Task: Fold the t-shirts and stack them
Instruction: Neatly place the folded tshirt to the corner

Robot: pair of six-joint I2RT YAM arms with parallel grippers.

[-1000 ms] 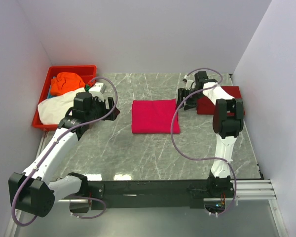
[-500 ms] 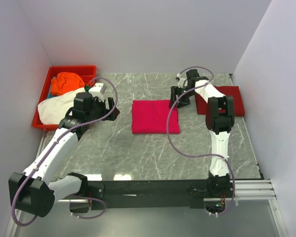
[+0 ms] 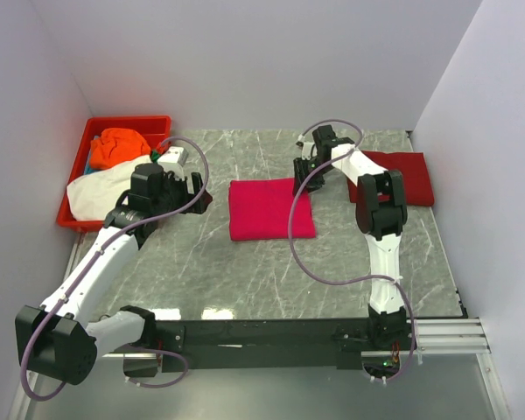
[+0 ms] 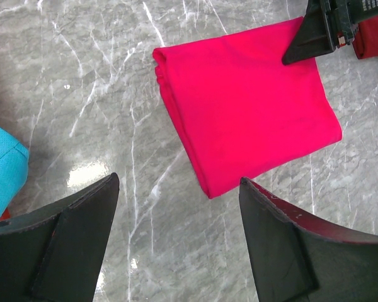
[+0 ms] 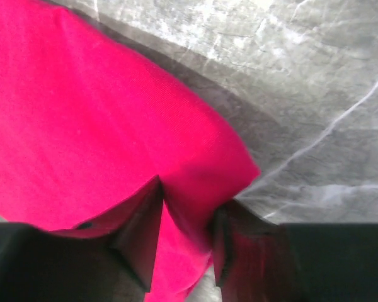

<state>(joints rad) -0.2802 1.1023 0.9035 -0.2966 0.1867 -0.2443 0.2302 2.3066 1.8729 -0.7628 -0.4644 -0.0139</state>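
A folded bright pink-red t-shirt lies flat on the marble table; it also shows in the left wrist view. My right gripper is at its far right corner, and in the right wrist view the fingers are closed on a fold of the pink cloth. A folded darker red t-shirt lies at the far right. My left gripper hovers open and empty left of the pink shirt, its jaws wide apart.
A red plastic tray at the far left holds an orange shirt and a white shirt that spills over its near rim. A teal cloth edge shows left of my left gripper. White walls close in on three sides.
My right gripper moved left from the darker red shirt to the pink shirt's far right corner. The pink shirt shifted slightly left. The left arm has not moved.
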